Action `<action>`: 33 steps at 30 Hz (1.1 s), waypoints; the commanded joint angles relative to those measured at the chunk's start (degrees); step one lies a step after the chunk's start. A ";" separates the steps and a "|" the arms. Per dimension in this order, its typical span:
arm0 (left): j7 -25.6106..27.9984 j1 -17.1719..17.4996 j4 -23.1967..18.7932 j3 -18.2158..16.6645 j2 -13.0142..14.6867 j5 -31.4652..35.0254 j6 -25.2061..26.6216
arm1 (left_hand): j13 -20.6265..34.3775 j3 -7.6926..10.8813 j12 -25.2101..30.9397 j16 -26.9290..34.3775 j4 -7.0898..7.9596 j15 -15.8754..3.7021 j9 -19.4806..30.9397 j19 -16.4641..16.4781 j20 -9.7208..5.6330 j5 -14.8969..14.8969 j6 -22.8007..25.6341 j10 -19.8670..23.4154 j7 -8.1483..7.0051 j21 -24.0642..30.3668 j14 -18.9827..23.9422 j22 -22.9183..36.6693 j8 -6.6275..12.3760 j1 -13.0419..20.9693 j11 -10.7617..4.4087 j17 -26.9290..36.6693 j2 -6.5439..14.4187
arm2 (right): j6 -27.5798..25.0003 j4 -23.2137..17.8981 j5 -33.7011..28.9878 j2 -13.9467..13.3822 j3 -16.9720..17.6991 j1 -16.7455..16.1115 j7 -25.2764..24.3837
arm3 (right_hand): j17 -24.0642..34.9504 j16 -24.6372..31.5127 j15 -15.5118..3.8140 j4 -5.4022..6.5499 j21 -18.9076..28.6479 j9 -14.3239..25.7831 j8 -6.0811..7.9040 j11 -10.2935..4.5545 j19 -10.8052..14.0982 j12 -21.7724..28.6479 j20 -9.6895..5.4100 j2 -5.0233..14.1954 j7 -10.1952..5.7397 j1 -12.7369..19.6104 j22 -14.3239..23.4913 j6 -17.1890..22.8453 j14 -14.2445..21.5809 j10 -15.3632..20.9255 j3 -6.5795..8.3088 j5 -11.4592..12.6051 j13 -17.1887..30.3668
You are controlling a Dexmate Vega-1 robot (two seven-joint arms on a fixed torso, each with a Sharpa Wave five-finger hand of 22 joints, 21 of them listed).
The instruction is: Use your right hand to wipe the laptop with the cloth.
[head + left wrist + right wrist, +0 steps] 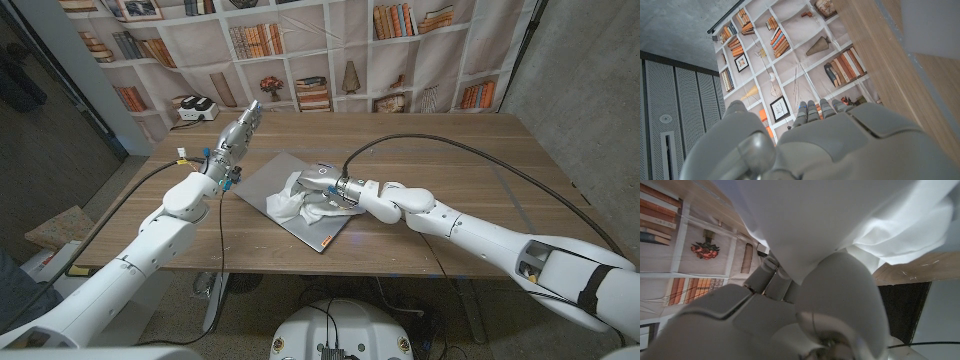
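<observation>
Looking from the head view, the right hand (328, 187) presses the white cloth (300, 200) on the closed laptop (262, 183), which lies diagonally mid-table (480, 160), its lid running toward the raised left hand (237, 135). Left wrist view: fingers (812, 111) straight, together, holding nothing. Right wrist view: fingers (770, 275) bunching cloth (850, 215).

staged lab, bookshelf backdrop (300, 40), concrete wall (590, 90)

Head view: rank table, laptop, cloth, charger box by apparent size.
1. table
2. laptop
3. cloth, bunched on the laptop under the right hand
4. charger box, smallest, though it sits farthest from the camera, so that may shrink it.
</observation>
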 commanded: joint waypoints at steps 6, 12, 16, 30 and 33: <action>-0.18 0.56 0.06 -0.06 -0.36 -0.01 -0.43 | 0.16 -0.25 -0.21 -0.18 0.10 -0.06 0.29 -1.01 -0.12 -0.03 0.49 0.31 0.05 -0.04 0.19 0.21 0.00 -0.04 -0.24 0.26 -0.30 | -1.82 13.41 0.20 8.66 -8.04 8.19 -1.72 | 0.25 -0.26 -0.24 -0.11 0.40 0.10 0.25 -2.40 -0.15 0.57 -6.62 0.69 -0.12 0.19 -0.12 0.39 0.09 2.72 -0.44 0.25 0.36; -0.90 -0.28 0.75 0.55 -0.44 -0.02 0.12 | 0.16 -0.30 -0.20 -0.19 0.10 -0.07 0.29 -1.01 -0.14 -0.05 0.47 0.36 0.08 -0.04 0.16 0.21 -0.02 -0.03 -0.15 0.26 -0.29 | -3.39 7.18 2.63 4.62 -7.40 6.54 0.36 | 0.30 -0.28 -0.24 -0.10 0.48 0.12 0.22 -2.42 -0.20 0.55 -6.59 0.68 -0.19 0.18 -0.23 0.34 0.15 2.74 -0.48 0.25 0.43; -1.17 -0.71 1.14 0.76 -0.58 -0.11 0.23 | 0.16 -0.32 -0.20 -0.18 0.10 -0.09 0.29 -1.02 -0.14 -0.06 0.48 0.37 0.10 -0.04 0.16 0.22 -0.02 -0.02 -0.27 0.26 -0.27 | -4.36 0.21 5.03 0.32 -5.19 3.66 2.67 | 0.33 -0.31 -0.24 -0.10 0.57 0.13 0.27 -2.42 -0.19 0.49 -6.60 0.66 -0.06 0.19 -0.32 0.48 0.15 2.79 -0.50 0.24 0.39; -2.47 -2.30 2.45 1.73 -1.27 -0.19 0.00 | 0.16 -0.48 -0.21 -0.17 0.14 -0.09 0.30 -1.18 0.00 -0.13 0.56 0.40 0.08 -0.08 0.20 0.22 -0.02 -0.03 -0.31 0.27 -0.20 | -8.67 -14.63 3.75 -9.77 0.94 -5.17 8.76 | 0.38 -0.46 -0.22 -0.03 0.73 0.25 0.24 -2.45 -0.35 0.33 -6.61 0.67 -0.29 0.13 -0.55 0.32 0.06 2.82 -0.60 0.26 0.36; -2.74 -2.68 2.78 2.06 -1.51 -0.19 0.04 | 0.16 -0.51 -0.22 -0.16 0.15 -0.10 0.30 -1.19 0.01 -0.14 0.61 0.37 0.05 -0.08 0.21 0.22 -0.01 -0.04 -0.19 0.27 -0.18 | -9.37 -16.51 3.20 -11.00 2.03 -6.52 9.86 | 0.40 -0.49 -0.22 0.01 0.77 0.21 0.20 -2.46 -0.41 0.31 -6.56 0.64 -0.29 0.06 -0.60 0.34 0.06 2.83 -0.65 0.25 0.38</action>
